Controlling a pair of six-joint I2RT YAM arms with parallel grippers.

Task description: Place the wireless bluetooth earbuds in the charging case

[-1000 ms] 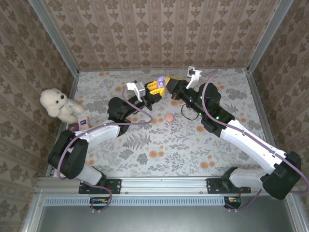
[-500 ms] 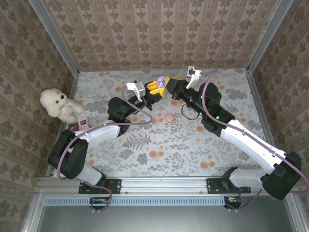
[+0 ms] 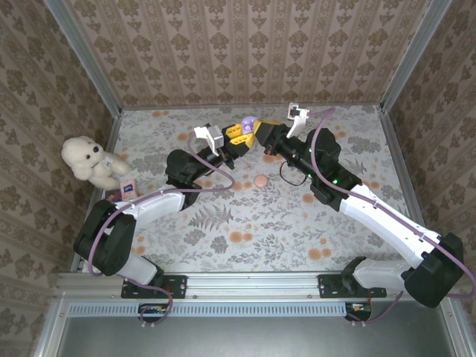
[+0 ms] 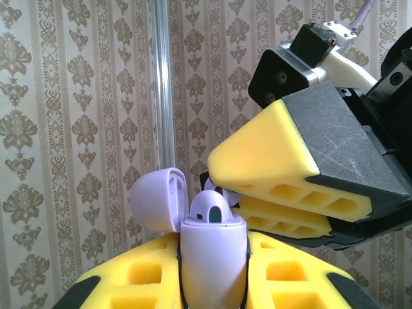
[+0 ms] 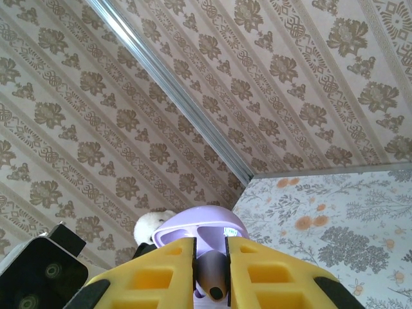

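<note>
My left gripper (image 4: 212,248) is shut on the lilac charging case (image 4: 212,257), held upright above the table with its lid (image 4: 156,196) swung open to the left. One lilac earbud (image 4: 211,210) sits in the case's mouth. My right gripper (image 5: 210,250) is shut on a second lilac earbud (image 5: 213,275), stem toward the camera, right above the open case (image 5: 201,232). In the left wrist view the right gripper's yellow fingers (image 4: 283,161) hang over the case from the right. From above, both grippers (image 3: 239,134) (image 3: 262,129) meet at the case (image 3: 248,122) near the back wall.
A small round pink object (image 3: 259,181) lies on the floral table between the arms. A white teddy bear (image 3: 89,160) and a small pink box (image 3: 130,186) sit at the left edge. Patterned walls enclose the table on three sides.
Both grippers and the case have stayed in place; the grips are unchanged.
</note>
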